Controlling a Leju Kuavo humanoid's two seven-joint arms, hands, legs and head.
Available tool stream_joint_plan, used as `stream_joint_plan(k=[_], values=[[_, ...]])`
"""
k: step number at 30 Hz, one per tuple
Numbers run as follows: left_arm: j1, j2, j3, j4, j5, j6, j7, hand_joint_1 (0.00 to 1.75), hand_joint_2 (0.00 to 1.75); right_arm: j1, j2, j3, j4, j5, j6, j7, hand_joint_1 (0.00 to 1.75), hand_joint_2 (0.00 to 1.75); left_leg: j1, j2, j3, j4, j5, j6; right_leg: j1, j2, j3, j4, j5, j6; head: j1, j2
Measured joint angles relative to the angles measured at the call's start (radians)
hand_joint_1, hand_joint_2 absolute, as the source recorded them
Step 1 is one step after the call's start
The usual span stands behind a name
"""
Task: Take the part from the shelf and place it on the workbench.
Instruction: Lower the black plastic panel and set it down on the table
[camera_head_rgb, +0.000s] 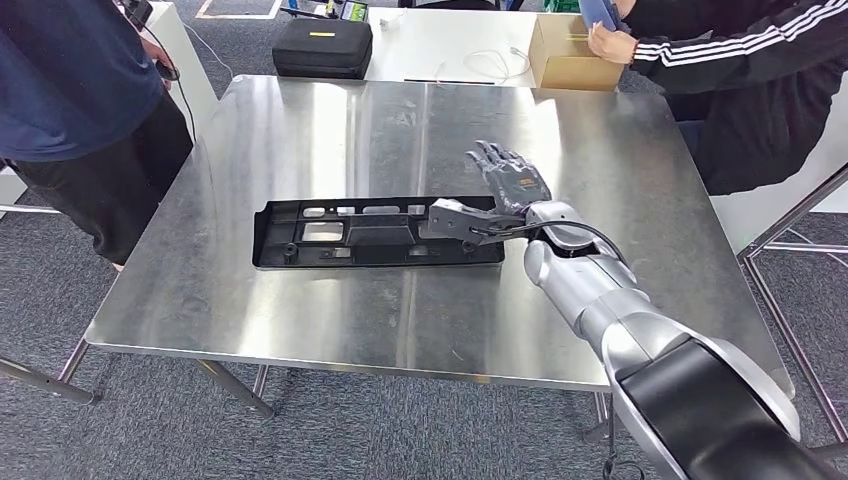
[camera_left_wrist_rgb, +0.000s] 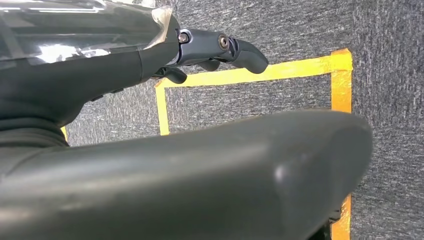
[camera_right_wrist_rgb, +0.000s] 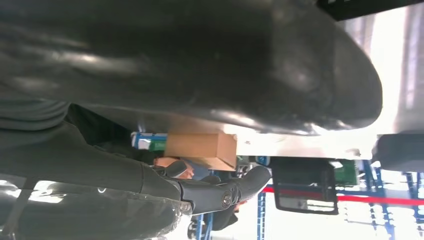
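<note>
- In the head view, nearest to us is our right arm, which comes in from the lower right and reaches over the desk (camera_head_rgb: 300, 320); its right hand (camera_head_rgb: 512, 185) is spread with the fingers apart and holds nothing.
- The part (camera_head_rgb: 375, 232), a long black plastic panel, lies flat on the steel top near the middle; the thumb side of the hand sits at the panel's right end, and we cannot tell whether it touches.
- We judge the placing nearly done: the good move is to lift the hand straight up and back, so that nothing drags the panel.
- The panel sits well in from every desk edge, with bare steel all around, so we have open room to draw back toward the near right corner.
- A person in dark clothes (camera_head_rgb: 70, 90) stands at the far left corner, another with striped sleeves (camera_head_rgb: 740, 60) at the far right beside a cardboard box (camera_head_rgb: 565, 55); a black case (camera_head_rgb: 322, 48) lies beyond the far edge.
- In the left wrist view, the left hand (camera_left_wrist_rgb: 210, 50) hangs above grey carpet with yellow tape (camera_left_wrist_rgb: 250, 76); the fingers are loosely curled and hold nothing.
- In the right wrist view, the hand's dark fingers (camera_right_wrist_rgb: 225, 192) are stretched out and empty, with the box beyond them.
</note>
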Motion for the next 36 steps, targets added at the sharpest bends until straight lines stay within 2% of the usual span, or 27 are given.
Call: stream_joint_plan(k=[9, 13, 16, 19, 21, 23, 25, 29, 33, 36], values=[[0.0, -0.004, 0.0, 0.0, -0.005, -0.001, 0.0, 0.0, 0.0, 0.0, 0.007, -0.004, 0.0, -0.016, 0.013, -0.018, 0.0, 0.0, 0.0, 0.0, 0.001, 0.0, 0.0, 0.0, 0.0, 0.0, 0.001, 0.0, 0.0, 0.0, 0.0, 0.0], [0.0, -0.005, 0.0, 0.0, -0.002, -0.001, 0.002, 0.0, 0.0, 0.0, 0.01, -0.048, -0.005, -0.127, 0.057, -0.086, 0.0, 0.0, 0.0, 0.0, 0.002, 0.0, 0.0, 0.0, 0.0, 0.0, 0.002, 0.0, 0.0, 0.0, 0.0, 0.0], [0.0, -0.006, 0.002, 0.0, 0.006, -0.001, 0.017, 0.0, 0.0, 0.0, 0.024, -0.145, -0.023, -0.333, 0.227, -0.228, 0.0, 0.0, 0.0, 0.0, 0.002, 0.0, 0.0, 0.0, 0.0, 0.0, 0.002, 0.0, 0.0, 0.0, 0.0, 0.0], [0.001, -0.006, 0.008, 0.0, 0.015, 0.003, 0.039, 0.0, 0.0, 0.003, 0.047, -0.265, -0.056, -0.554, 0.495, -0.361, 0.0, 0.0, 0.0, 0.0, 0.002, 0.0, 0.0, 0.0, 0.0, 0.0, 0.002, 0.0, 0.0, 0.0, 0.0, 0.0], [0.001, -0.006, 0.015, 0.0, 0.023, 0.016, 0.051, 0.0, 0.0, 0.017, 0.064, -0.327, -0.092, -0.7, 0.677, -0.396, 0.0, 0.0, 0.001, 0.0, 0.002, 0.0, 0.0, 0.0, 0.001, 0.0, 0.002, 0.0, 0.0, 0.0, 0.0, 0.0], [0.001, -0.008, 0.025, 0.0, 0.031, 0.032, 0.058, 0.0, 0.0, 0.056, 0.077, -0.357, -0.147, -0.843, 0.815, -0.404, 0.0, 0.0, 0.001, 0.0, 0.003, 0.0, 0.0, 0.0, 0.002, 0.0, 0.003, 0.0, 0.0, 0.0, 0.0, 0.0], [0.001, -0.01, 0.032, 0.0, 0.035, 0.044, 0.062, 0.0, 0.0, 0.109, 0.084, -0.355, -0.214, -0.954, 0.872, -0.403, 0.0, 0.0, 0.002, 0.0, 0.003, 0.0, 0.0, 0.0, 0.002, 0.0, 0.003, 0.0, 0.0, 0.0, 0.0, 0.0], [0.001, -0.014, 0.046, 0.0, 0.041, 0.065, 0.069, 0.0, 0.0, 0.217, 0.08, -0.304, -0.348, -1.114, 0.9, -0.412, 0.0, 0.0, 0.001, 0.0, 0.004, 0.0, 0.0, 0.0, 0.002, 0.0, 0.004, 0.0, 0.0, 0.0, 0.0, 0.0], [0.001, -0.018, 0.056, 0.0, 0.046, 0.083, 0.072, 0.0, 0.0, 0.376, 0.04, -0.178, -0.547, -1.247, 0.877, -0.457, 0.0, 0.0, 0.001, 0.0, 0.004, 0.0, -0.001, -0.001, 0.002, 0.0, 0.004, -0.001, -0.001, 0.0, 0.0, 0.0], [0.002, -0.021, 0.066, 0.0, 0.052, 0.091, 0.07, 0.0, 0.0, 0.496, -0.006, -0.075, -0.706, -1.285, 0.847, -0.505, 0.0, 0.0, 0.001, 0.0, 0.003, -0.001, -0.002, -0.001, 0.002, 0.0, 0.004, -0.001, -0.001, -0.001, 0.0, 0.0]])
